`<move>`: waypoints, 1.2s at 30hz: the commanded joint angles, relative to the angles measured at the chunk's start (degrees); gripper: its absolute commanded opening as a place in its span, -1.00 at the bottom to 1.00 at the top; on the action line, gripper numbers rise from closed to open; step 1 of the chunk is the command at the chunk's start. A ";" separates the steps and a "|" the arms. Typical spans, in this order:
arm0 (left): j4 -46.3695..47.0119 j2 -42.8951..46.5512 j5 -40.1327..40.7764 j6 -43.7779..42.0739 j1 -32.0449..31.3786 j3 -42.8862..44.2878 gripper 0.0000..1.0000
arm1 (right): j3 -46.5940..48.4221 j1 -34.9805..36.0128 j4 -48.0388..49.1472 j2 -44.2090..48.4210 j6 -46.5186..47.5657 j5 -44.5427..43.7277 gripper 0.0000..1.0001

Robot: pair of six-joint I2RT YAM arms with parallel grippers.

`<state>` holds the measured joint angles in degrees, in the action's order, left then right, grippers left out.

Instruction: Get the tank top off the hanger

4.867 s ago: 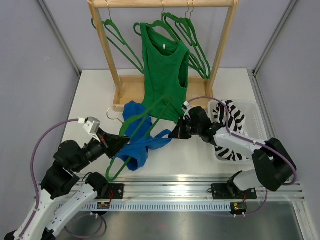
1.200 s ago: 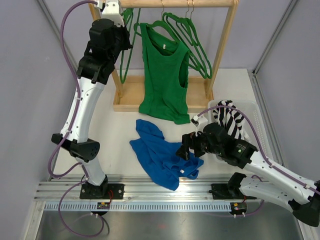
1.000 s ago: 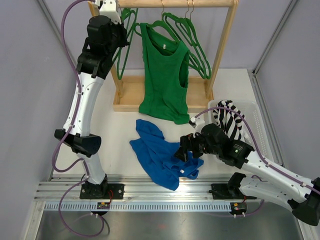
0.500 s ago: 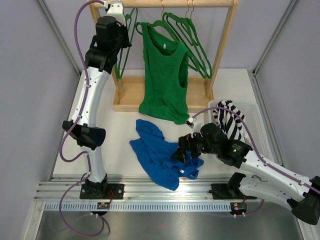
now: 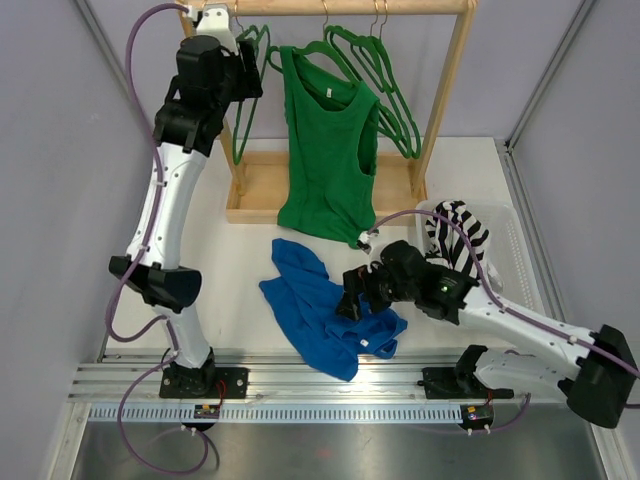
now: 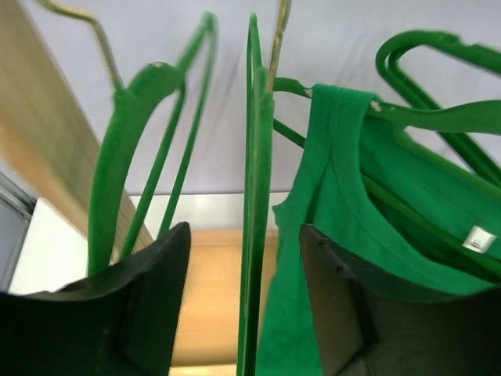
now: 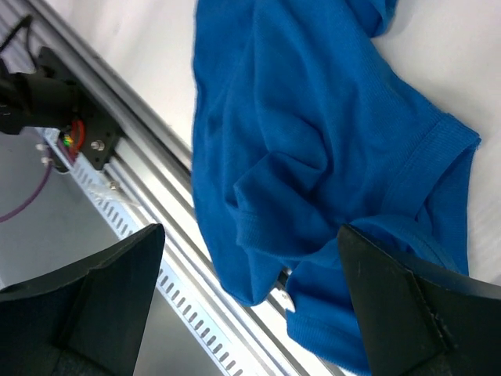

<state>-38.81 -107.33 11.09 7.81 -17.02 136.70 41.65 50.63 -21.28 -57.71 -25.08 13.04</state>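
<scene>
1. Hanging at the left end of the wooden rack (image 5: 447, 90) is the green hanger (image 6: 254, 196) that, a few seconds ago, was down in front of the rack with the blue tank top (image 5: 315, 320) threaded on it.
2. The left gripper (image 6: 244, 229) has followed it up to that end of the rack. Its fingers stand well apart with a gap on either side of the hanger, so it grips nothing.
3. The blue tank top lies crumpled on the table (image 5: 220, 260) in front of the rack, free of any hanger.
4. The right gripper (image 7: 249, 235) has edged a little closer to the rack over the last second. It hovers above the garment, spread wide and empty.
5. As I judge it, the removal is done and the right gripper is about to take hold of the blue tank top.
6. A green tank top (image 5: 325, 150) is still hung at the rack's middle and may be the next garment.
</scene>
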 commanded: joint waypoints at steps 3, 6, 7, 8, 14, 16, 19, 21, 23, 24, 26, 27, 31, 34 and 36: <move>-0.74 10.28 -0.63 3.96 0.14 -2.30 0.67 | 5.54 1.31 2.30 -11.62 1.96 -7.38 0.99; -0.13 16.78 -1.95 5.01 0.14 -9.57 0.98 | 8.70 4.20 0.98 -17.94 2.75 -12.67 0.99; 0.22 19.06 -3.00 5.98 0.14 -12.22 0.98 | 9.41 4.82 0.54 -19.53 2.84 -14.86 0.99; 0.92 23.00 -3.44 6.42 0.14 -14.60 0.98 | 10.20 6.48 0.27 -22.94 2.93 -16.10 0.99; 1.80 42.15 -1.26 11.60 0.14 -35.95 0.98 | 16.96 12.11 -3.42 -37.53 3.81 -26.65 0.99; 2.07 47.01 0.58 12.92 0.05 -43.93 0.98 | 17.76 13.35 -4.03 -40.18 3.90 -27.62 0.99; 0.93 54.58 2.17 13.81 0.05 -52.11 0.98 | 18.73 14.32 -4.74 -45.80 3.29 -28.68 0.81; 0.14 59.40 2.44 13.37 0.14 -55.83 0.98 | 18.65 14.58 -4.30 -46.87 2.94 -29.47 -0.04; 0.22 62.75 2.71 12.49 0.14 -61.62 0.98 | 18.03 14.85 -3.86 -45.83 3.10 -29.74 -0.74; 0.48 64.42 3.05 11.44 0.14 -63.65 0.98 | 17.77 15.02 -3.42 -44.69 3.11 -29.65 -0.89; 1.53 69.61 5.34 10.65 0.14 -69.95 0.98 | 17.42 15.11 -3.59 -39.53 2.76 -30.78 -1.00; 1.63 71.02 6.13 10.30 0.14 -71.56 0.98 | 17.50 15.11 -4.81 -37.58 2.67 -31.40 -1.00; 1.63 77.95 7.89 8.63 0.14 -78.95 0.98 | 19.61 15.02 -10.70 -24.94 1.79 -37.81 -1.00; 1.89 80.25 11.05 8.62 0.14 -83.17 0.98 | 23.99 14.67 -17.99 -18.78 1.18 -43.35 -1.00; 2.33 82.01 12.46 8.80 0.14 -84.67 0.98 | 28.73 14.23 -24.99 -16.74 0.48 -47.39 -1.00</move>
<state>-40.23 -26.94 19.07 17.67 -17.02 53.69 63.79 65.34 -37.47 -79.15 -23.05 -24.47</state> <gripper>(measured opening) 0.987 0.032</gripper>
